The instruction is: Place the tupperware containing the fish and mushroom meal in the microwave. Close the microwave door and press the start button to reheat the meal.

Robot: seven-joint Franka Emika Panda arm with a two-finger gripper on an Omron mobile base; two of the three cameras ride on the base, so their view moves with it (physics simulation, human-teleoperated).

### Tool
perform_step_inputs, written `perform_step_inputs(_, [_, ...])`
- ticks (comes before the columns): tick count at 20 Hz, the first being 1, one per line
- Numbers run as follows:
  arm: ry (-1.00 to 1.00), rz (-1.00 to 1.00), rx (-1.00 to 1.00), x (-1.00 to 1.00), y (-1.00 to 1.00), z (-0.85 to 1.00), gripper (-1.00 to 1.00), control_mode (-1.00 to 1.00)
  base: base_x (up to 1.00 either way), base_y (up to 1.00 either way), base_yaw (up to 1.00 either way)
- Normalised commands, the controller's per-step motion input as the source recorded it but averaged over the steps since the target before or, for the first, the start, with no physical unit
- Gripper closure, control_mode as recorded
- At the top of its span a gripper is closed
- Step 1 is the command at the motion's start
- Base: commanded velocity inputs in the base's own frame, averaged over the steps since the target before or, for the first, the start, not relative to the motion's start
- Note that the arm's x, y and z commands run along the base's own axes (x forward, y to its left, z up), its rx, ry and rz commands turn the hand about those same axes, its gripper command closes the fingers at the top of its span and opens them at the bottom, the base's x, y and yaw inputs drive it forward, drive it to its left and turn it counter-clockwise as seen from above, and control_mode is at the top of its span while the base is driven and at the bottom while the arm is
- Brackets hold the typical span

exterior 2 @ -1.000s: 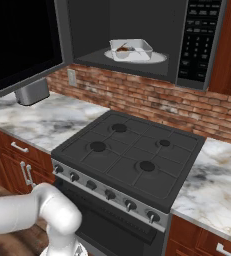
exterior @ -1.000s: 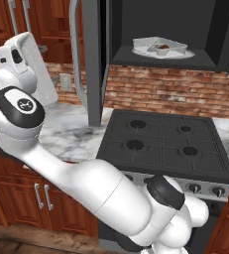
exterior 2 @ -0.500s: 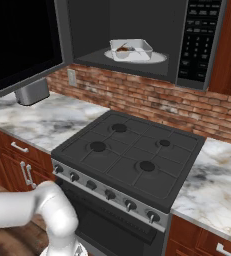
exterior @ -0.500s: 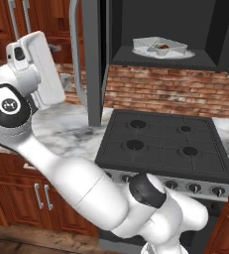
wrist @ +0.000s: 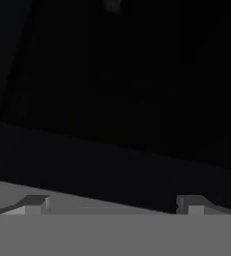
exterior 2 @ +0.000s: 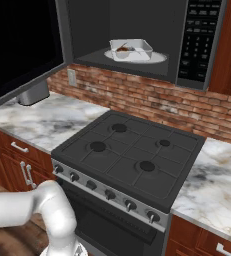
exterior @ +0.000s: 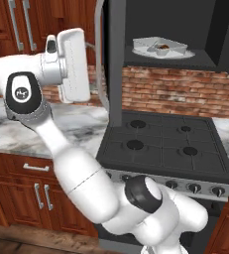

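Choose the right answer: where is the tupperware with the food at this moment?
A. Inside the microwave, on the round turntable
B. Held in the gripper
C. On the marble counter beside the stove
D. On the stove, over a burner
A. The tupperware sits on the pale turntable inside the open microwave, above the stove, and the gripper holds nothing between its spread fingertips.

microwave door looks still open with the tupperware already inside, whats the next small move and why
Probably push the microwave door toward closed. The tupperware already sits on the turntable in the microwave, the door stands swung wide, and in the hand view the open gripper faces a dark panel close up.
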Motion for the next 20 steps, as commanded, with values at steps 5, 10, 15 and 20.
perform_step_inputs(5, [-0.10,-0.36,0.01,-0.47,-1.00,-0.11,-1.00,-1.00,0.00,0.00,0.00])
perform_step_inputs(10, [-0.04,-0.33,0.01,-0.26,-1.00,-0.10,-1.00,-1.00,0.00,0.00,0.00])
perform_step_inputs(15, [-0.05,-0.21,0.03,-0.14,-1.00,-0.05,-1.00,-1.00,0.00,0.00,0.00])
perform_step_inputs(20, [-0.02,-0.06,0.07,0.01,-0.97,-0.01,-1.00,-1.00,0.00,0.00,0.00])
